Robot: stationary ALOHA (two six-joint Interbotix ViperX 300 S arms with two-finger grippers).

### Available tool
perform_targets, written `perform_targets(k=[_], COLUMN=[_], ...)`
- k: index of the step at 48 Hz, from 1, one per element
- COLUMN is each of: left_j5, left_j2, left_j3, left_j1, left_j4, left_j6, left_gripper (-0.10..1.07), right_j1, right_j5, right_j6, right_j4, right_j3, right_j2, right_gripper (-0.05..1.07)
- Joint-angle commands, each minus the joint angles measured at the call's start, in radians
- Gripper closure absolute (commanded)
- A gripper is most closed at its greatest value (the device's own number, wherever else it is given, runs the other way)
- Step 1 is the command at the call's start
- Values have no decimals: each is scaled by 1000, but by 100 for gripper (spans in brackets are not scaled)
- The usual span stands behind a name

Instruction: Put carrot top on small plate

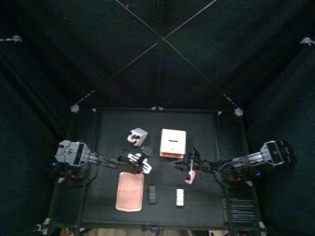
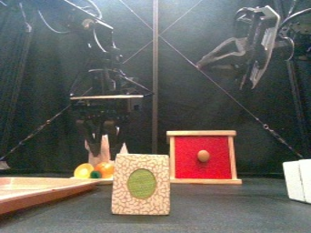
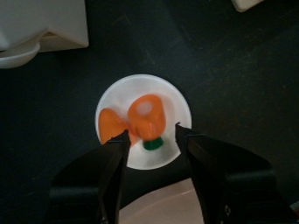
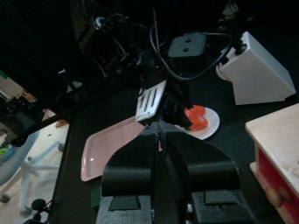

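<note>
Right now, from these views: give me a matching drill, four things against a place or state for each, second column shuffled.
Things:
A. carrot pieces
B. pink board
C. red-fronted box
D. left gripper

Place or state:
1. hangs over the small plate, jaws open
2. lies flat at the table's front left
3. lies on the small plate
4. stands upright near the table's middle, knob on its face

Pairs: A-3, B-2, C-4, D-1

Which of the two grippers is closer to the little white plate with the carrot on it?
Left. The left gripper hangs right above the small plate, jaws open over the carrot. The right gripper is raised high, off to the side.
</note>
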Motion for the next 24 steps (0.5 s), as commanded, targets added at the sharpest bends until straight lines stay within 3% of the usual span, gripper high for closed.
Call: perform_targets(k=[1,24], left_j5=[-2,-2], left_j2=[-12,-9], left_j3=[-21,-34], left_j1=[5,2], left_j4=[5,6], left_j6=[-2,2], left_gripper=[16,16], right_j1=[-2,-2], right_j5=[-8,-8], right_j6=[-2,-2], right_j4=[-2,0], right_j3=[-8,-8], right_j2=[-9,-9], right_gripper=[52,52])
